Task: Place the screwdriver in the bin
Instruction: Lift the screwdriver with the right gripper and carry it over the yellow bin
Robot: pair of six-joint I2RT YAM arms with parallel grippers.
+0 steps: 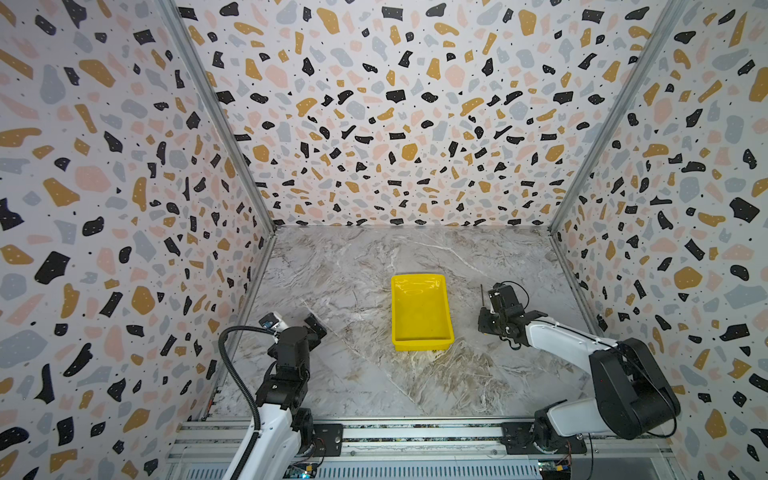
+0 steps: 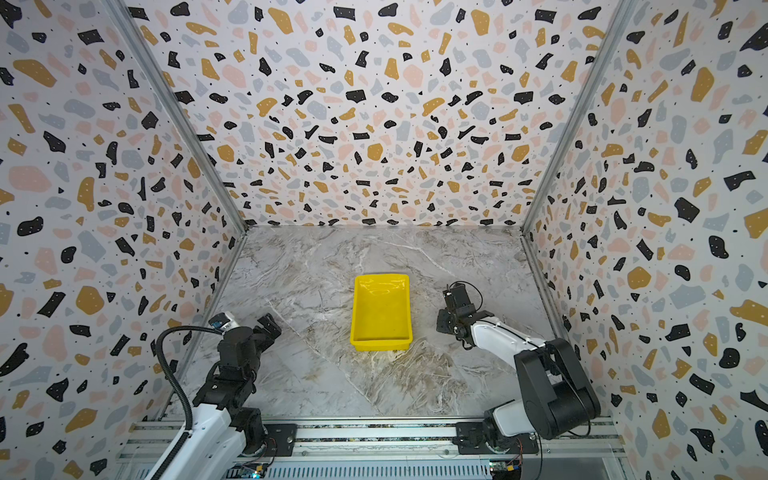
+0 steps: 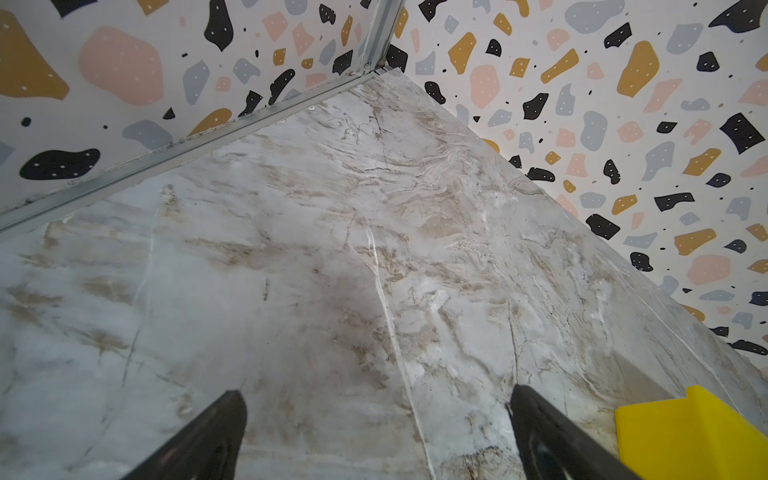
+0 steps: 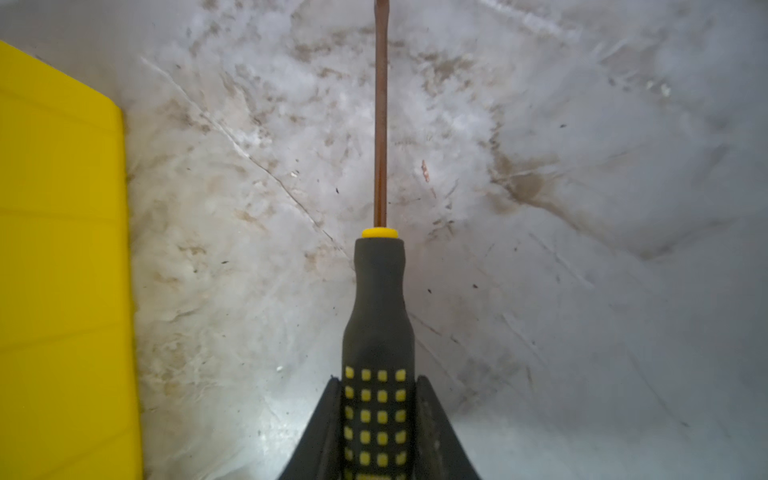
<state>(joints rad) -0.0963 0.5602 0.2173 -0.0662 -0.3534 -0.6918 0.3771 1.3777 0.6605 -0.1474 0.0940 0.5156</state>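
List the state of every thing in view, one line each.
screwdriver, clamped by its handle, shaft pointing away from the claw, outside the bin.
bin, upright on the table, empty.
right claw, shut on the screwdriver handle.
left claw, open, holding nothing.

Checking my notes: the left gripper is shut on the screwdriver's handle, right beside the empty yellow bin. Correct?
Wrong arm: it is the right gripper that is shut on the handle of the screwdriver, as the right wrist view shows; the left gripper stands open and holds nothing. The rest holds: right beside the empty yellow bin.
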